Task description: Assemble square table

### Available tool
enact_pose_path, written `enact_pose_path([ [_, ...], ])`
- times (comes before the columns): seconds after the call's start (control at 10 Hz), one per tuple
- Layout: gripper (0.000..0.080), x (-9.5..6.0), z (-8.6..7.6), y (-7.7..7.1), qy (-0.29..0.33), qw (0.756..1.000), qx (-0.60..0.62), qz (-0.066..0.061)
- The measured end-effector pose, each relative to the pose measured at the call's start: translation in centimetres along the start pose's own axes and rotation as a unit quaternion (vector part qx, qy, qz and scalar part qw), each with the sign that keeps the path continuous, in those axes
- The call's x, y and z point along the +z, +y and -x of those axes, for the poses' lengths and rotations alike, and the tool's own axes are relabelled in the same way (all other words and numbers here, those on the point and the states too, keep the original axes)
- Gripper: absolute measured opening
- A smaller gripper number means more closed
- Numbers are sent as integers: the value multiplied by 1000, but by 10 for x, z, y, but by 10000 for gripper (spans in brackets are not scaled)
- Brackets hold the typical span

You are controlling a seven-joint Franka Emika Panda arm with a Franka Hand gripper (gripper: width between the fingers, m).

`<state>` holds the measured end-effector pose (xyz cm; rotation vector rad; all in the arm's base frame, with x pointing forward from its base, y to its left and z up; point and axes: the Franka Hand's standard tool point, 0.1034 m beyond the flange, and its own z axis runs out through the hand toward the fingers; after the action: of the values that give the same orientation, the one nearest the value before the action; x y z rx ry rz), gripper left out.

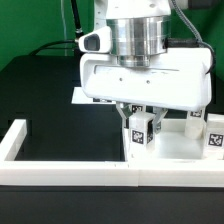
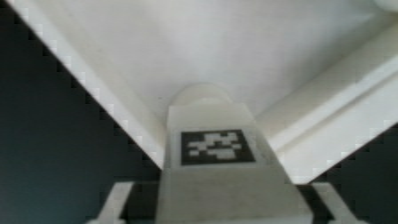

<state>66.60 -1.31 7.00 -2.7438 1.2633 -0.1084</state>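
Note:
My gripper [image 1: 140,132] hangs low over the near-left part of the white square table slab [image 1: 170,148]. It is shut on a white leg block [image 1: 140,128] with a black-white tag, held upright between the fingers. In the wrist view the same leg [image 2: 217,140] runs out from between my two fingertips [image 2: 125,200], its rounded end pointing at the slab's flat inner floor. My gripper [image 2: 221,208] sits at the leg's near end. A second tagged leg block [image 1: 212,138] stands on the exterior view's right.
The long white border wall [image 1: 70,176] runs along the front and turns up at the exterior view's left [image 1: 17,138]. A flat white sheet [image 1: 79,98] lies behind the hand. The table surface is black.

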Motion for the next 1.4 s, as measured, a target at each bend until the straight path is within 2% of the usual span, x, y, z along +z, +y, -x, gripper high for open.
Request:
enact_pose_path([
  [0.1,288,0,-2,0,-4,998,66,-5],
  [0.2,288,0,-3,0,-15,989,147,-16],
  [0.3,288,1,-2,0,-31,969,245,-30],
  [0.4,291,1,0,-2,-39,944,325,-32],
  [0.8,291,2,1,-7,-49,860,507,-23],
  [1.0,291,2,1,-7,-49,847,529,-21],
  [1.1,291,3,1,-6,-49,849,526,-21],
  [1.2,390,3,1,-6,-49,849,526,-21],
  [1.3,531,3,1,-6,-49,851,522,-21],
  [1.4,612,3,1,-6,-49,863,503,-22],
])
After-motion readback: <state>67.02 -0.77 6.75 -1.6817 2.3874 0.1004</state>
